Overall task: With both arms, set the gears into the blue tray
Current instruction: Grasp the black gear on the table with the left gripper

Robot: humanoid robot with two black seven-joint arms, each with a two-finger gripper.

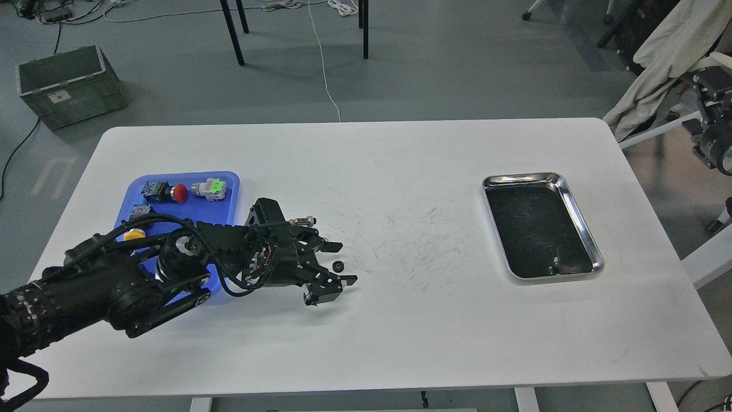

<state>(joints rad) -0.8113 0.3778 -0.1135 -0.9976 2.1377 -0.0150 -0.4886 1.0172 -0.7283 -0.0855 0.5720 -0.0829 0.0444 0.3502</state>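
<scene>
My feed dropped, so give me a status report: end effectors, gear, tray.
Left end effector open, fingers straddling one gear on the table. Right end effector at the far right edge of view. Blue tray holds push-button switches, no gear seen inside. Nothing blocking.

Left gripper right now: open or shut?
Open. The left gripper has its fingers spread on either side of a small black gear lying on the white table.

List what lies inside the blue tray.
The blue tray holds a red-capped switch, a green-capped one and a yellow-capped one. The left arm covers its near part.
</scene>
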